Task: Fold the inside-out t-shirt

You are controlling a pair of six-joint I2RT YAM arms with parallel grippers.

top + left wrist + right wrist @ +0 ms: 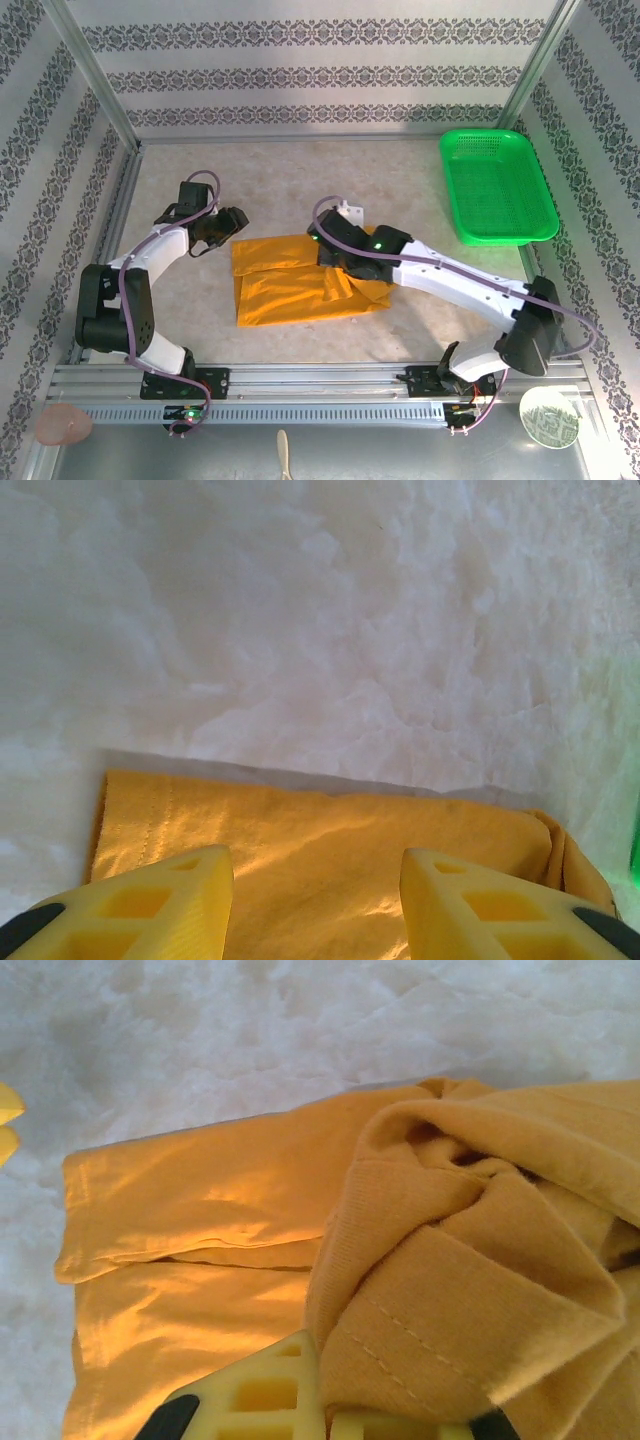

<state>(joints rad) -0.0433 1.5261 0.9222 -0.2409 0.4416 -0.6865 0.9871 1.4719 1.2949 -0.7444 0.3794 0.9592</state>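
Item inspected: mustard-orange t-shirt (300,285), lying on the pale mottled surface (400,180) at centre frame in the top view, between the two arms. It is folded into a rough rectangle. Its upper left portion forms a flat overlapping band, and its right end is bunched and drawn up under the right arm's wrist. No chest print or label can be made out on the visible cloth.

Left gripper (236,222): positioned at the upper left corner of the t-shirt, just beside its edge. In the left wrist view the left gripper (315,910) has its yellow fingers (150,905) spread apart with nothing between them. The flat orange cloth (320,850) lies below and beyond them, and its hemmed edge runs across mid frame. The fingers do not touch the cloth.

Right gripper (335,258): positioned over the upper right part of the t-shirt. In the right wrist view the right gripper (325,1418) has its fingers (250,1400) clenched together at the bottom of the frame. A thick, crumpled fold of the t-shirt (440,1290), with stitched hem showing, is gathered at them and fills the right half. The flat folded part lies to the left.

Also noted: a green basket (497,185) at the upper right of the top view, well apart from the t-shirt.
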